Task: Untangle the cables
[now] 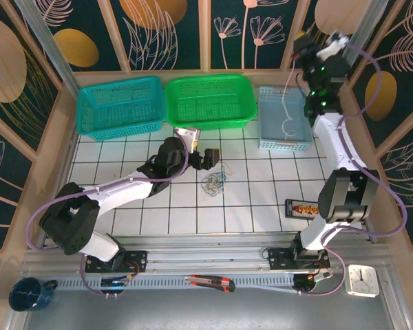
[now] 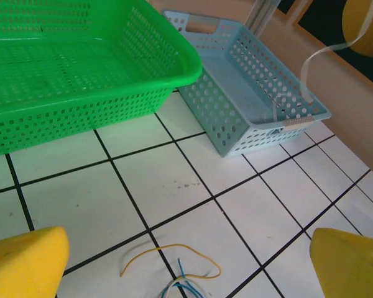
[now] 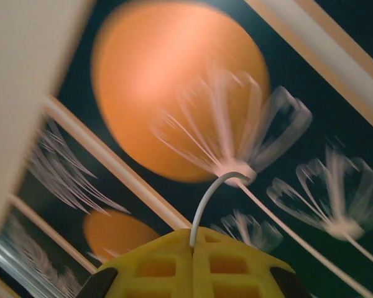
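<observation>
The right end effector (image 3: 193, 245) is clamped shut on a single white cable (image 3: 206, 202) and held way up high at the back right. From overhead, that cable dangles down with its lower end curling inside the blue basket (image 1: 284, 144). The rest of the bunch of cables (image 1: 214, 182), thin yellow, blue and white loops, sits on the desk (image 1: 151, 206) around the middle. It's just in front of the left end effector (image 1: 210, 160), which is spread wide with nothing in it.

Best guess at the step: drop the white one off in the basket, then have the left arm go for the next strand.

Tips for doing it cleanly:
- The right arm should probably come down lower before letting go, so the cable piles up in the basket instead of flopping over the rim.
- For the left, the yellow loop sticking out on the basket side looks like the easiest pick.
- The wires lie flat on the tiles, so the fingers likely need to go right down to the surface.
- It should pinch one strand only and lift slowly. If the whole clump rises, it's snagged.
</observation>
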Controlling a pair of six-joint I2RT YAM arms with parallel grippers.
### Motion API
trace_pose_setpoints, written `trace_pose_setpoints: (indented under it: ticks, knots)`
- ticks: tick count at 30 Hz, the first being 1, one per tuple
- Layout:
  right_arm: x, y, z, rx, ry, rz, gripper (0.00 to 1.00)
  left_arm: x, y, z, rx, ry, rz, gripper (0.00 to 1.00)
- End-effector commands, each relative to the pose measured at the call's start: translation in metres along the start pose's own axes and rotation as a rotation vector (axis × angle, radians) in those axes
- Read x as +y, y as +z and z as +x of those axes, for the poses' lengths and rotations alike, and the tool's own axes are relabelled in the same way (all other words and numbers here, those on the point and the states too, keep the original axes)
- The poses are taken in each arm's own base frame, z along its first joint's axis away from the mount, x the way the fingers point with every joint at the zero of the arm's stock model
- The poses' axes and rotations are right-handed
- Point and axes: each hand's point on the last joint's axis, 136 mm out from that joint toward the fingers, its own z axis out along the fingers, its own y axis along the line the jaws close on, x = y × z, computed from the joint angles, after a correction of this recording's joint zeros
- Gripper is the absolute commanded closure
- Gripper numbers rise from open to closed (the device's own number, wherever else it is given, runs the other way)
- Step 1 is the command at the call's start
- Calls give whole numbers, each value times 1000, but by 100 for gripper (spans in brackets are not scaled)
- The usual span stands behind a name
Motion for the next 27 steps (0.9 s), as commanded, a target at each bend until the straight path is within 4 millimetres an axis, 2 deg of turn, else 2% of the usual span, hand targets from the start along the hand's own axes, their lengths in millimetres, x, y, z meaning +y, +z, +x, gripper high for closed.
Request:
trace_pose_setpoints:
  ticks: [1, 4, 7, 15, 21, 27]
  knots:
    - [12, -21, 5, -59, -70, -5, 100, -7, -3, -14, -22, 1, 28, 1]
    - [-14, -29, 32, -21, -103, 90, 100, -8, -2, -12, -16, -5, 34, 1]
    - [-37, -32, 44, -18, -154, 192, 100, -7, 0, -9, -10, -12, 38, 1]
    - [-115, -42, 36, -118, -259, 527, 100, -7, -2, -7, -9, -24, 44, 1]
    - [-153, -47, 19, -192, -271, 657, 100, -4, -5, 0, 8, -17, 30, 1]
    - [-201, -42, 31, -112, -314, 763, 100, -2, -7, 3, 11, -20, 22, 1]
